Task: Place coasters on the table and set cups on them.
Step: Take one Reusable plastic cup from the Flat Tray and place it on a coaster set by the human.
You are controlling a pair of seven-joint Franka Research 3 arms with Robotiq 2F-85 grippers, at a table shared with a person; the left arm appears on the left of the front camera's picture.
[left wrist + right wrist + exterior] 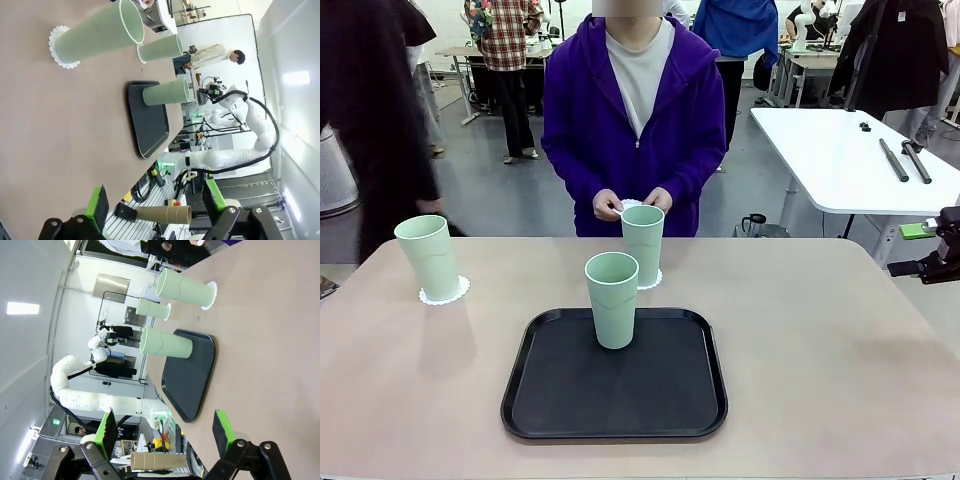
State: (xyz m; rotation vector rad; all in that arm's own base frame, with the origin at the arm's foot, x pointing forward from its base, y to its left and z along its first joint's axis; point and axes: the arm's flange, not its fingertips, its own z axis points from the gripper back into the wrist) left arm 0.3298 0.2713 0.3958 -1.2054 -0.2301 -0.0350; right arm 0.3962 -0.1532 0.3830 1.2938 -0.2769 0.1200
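The table is stretching across the whole front view, its tan top carrying everything. A person in a purple hooded jacket is standing at the middle of its far edge. A black tray is lying at the middle of the table, close to the near edge.

The left gripper is looking across the table from its left side. Its green-padded fingers are standing wide apart with nothing between them. The right gripper is hovering near the table's right edge, likewise spread fully and gripping nothing.

Three pale green cups are standing upright. The tray cup is sitting directly on the black floor, at the middle of the tray's far half. The middle cup is standing just beyond the tray's far edge, toward the middle of the table's far edge. The left cup is standing near the table's far left corner, well apart from the other two.

The left coaster is lying flat under the left cup, its lacy rim showing around the base. The middle coaster is peeking out beneath the middle cup in the same way. The third coaster is being held above the far edge, just behind the middle cup's rim. The person's right hand and the person's left hand are pinching it between them.
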